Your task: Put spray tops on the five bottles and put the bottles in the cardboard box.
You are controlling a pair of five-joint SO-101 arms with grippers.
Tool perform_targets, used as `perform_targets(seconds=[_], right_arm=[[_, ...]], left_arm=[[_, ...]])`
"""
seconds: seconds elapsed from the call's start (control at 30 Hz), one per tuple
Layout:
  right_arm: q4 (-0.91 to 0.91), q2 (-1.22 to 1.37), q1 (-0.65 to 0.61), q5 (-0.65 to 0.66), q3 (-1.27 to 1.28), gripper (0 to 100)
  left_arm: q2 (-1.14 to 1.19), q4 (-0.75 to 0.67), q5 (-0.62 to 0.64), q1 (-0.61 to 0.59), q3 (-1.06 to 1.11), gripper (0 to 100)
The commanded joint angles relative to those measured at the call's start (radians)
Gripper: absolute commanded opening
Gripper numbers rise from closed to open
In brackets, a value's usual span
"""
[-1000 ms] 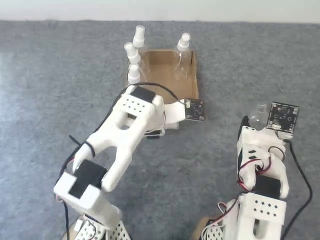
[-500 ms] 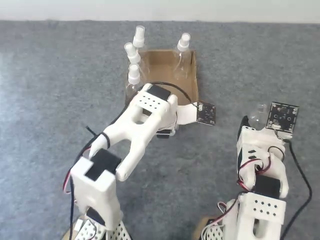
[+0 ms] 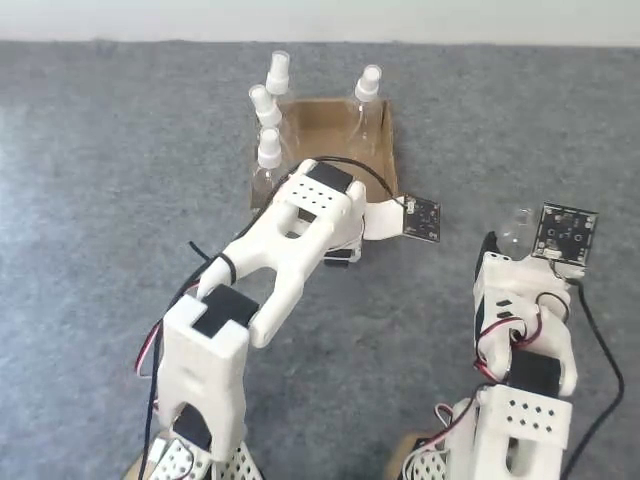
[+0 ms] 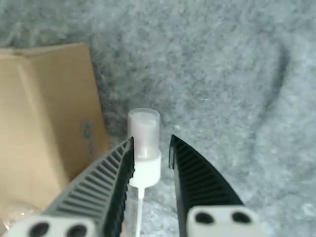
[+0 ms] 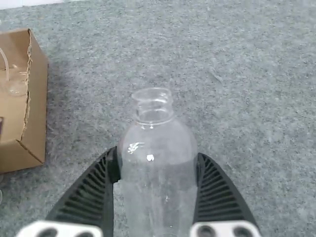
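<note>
My left gripper (image 4: 151,142) is part open around a white spray top (image 4: 144,140), its thin tube (image 4: 139,212) hanging below, beside the cardboard box (image 4: 44,123). In the high view the left arm (image 3: 300,230) stretches past the box's (image 3: 385,150) front right corner. My right gripper (image 5: 156,160) is shut on a clear bottle (image 5: 155,148) with an open neck, held upright over the carpet. That bottle (image 3: 517,226) stands at the right, apart from the box. Several bottles with spray tops stand at the box, three along its left wall (image 3: 268,148) and one at the back right (image 3: 368,85).
Grey carpet (image 3: 120,200) covers the whole table. The box's near corner (image 5: 22,143) lies off to the side of the held bottle, with open carpet between the two arms (image 3: 440,290).
My left arm has swung rightward from the box's front toward the right arm. The right arm and its bottle have kept still.
</note>
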Motion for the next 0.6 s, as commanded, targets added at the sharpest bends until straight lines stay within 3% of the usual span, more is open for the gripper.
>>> perform_targets(seconds=[0.0,0.4,0.57], right_arm=[[-0.025,-0.022,0.002,-0.006,-0.014,4.2],[-0.025,-0.022,0.002,-0.006,-0.014,4.2],[-0.025,-0.022,0.002,-0.006,-0.015,4.2]], left_arm=[[0.049,0.002,-0.006,-0.005,-0.108,11],[0.115,0.054,-0.006,0.002,-0.157,10],[0.114,0.103,0.000,0.015,-0.159,3]])
